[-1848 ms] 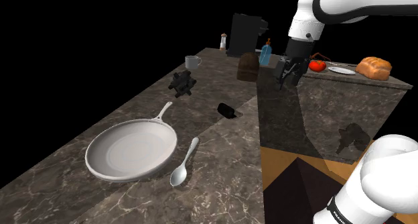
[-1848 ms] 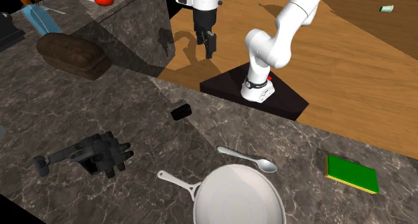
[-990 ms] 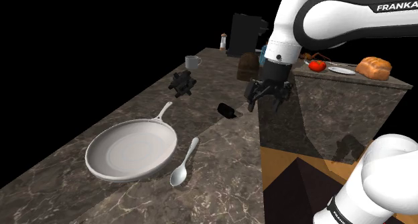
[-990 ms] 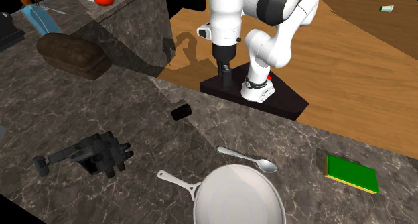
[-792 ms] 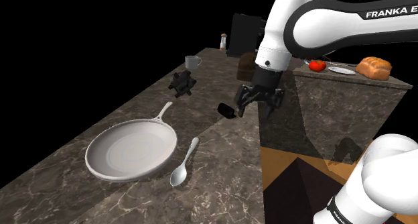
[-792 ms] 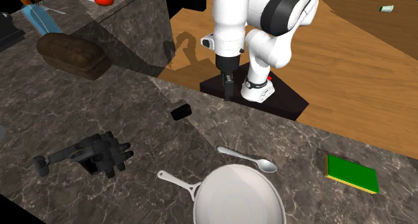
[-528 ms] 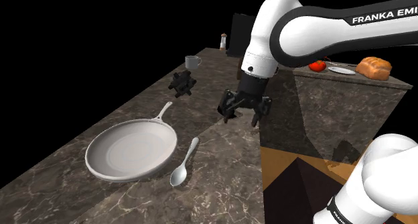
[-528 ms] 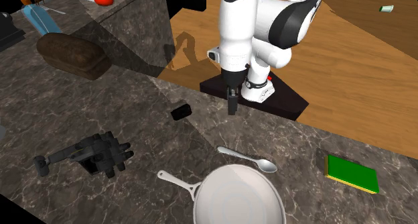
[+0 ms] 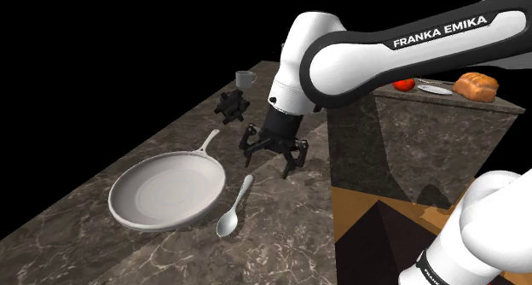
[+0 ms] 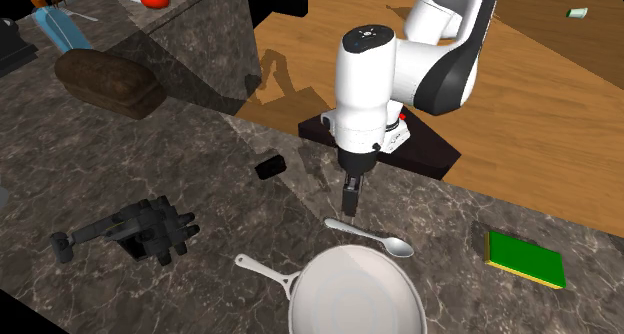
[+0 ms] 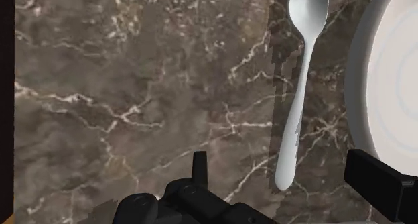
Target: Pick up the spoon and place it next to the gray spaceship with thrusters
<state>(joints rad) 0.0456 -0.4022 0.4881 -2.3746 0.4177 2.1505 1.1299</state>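
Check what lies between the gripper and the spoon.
Nothing: in the shoulder view only bare marble countertop separates the gripper from the spoon. In the wrist view the handle end lines up with the gap between the open fingers, untouched.

Spoon point(image 11: 303, 68) on dark marbled counter point(image 11: 134, 88)
Handle end between the gripper's point(image 11: 274, 161) parted fingers, untouched; pale pan point(image 11: 364, 88) rim alongside.

Counter clutter, as I see it from here.
Shoulder view: a white frying pan point(image 9: 167, 190) lies at lower left on the dark marble counter point(image 9: 102, 241), a pale mug point(image 9: 245, 78) sits at top centre, a tomato point(image 9: 404, 84) and bread point(image 9: 476, 85) at upper right. Second exterior view: I see a green pad point(image 10: 525, 259) at lower right, a small black block point(image 10: 269, 166) left of centre, a brown loaf-shaped lump point(image 10: 108, 82) at upper left.
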